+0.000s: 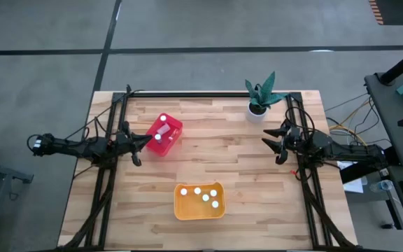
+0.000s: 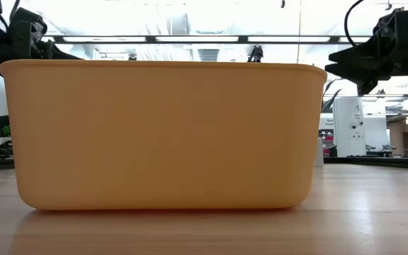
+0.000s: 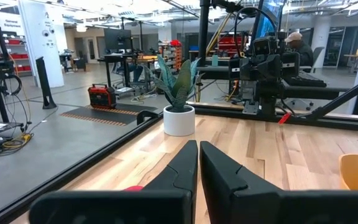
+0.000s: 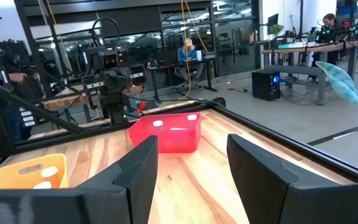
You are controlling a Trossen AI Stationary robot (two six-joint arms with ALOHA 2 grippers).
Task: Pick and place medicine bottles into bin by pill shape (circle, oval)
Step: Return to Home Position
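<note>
Several white-capped medicine bottles (image 1: 205,197) stand in the yellow-orange bin (image 1: 180,208) at the table's near middle. A few more bottles (image 1: 161,129) stand in the red bin (image 1: 172,140) at the left. My left gripper (image 1: 147,139) is shut and empty, held above the table at the red bin's left side; in its wrist view the fingers (image 3: 199,163) are closed together. My right gripper (image 1: 268,139) is open and empty, held above the table's right side; its wrist view (image 4: 191,163) looks toward the red bin (image 4: 166,134).
A white pot with a green plant (image 1: 259,105) stands at the table's far right, just beyond my right gripper. The yellow-orange bin (image 2: 161,134) fills the low view. Bare wood lies between the two bins and my right arm.
</note>
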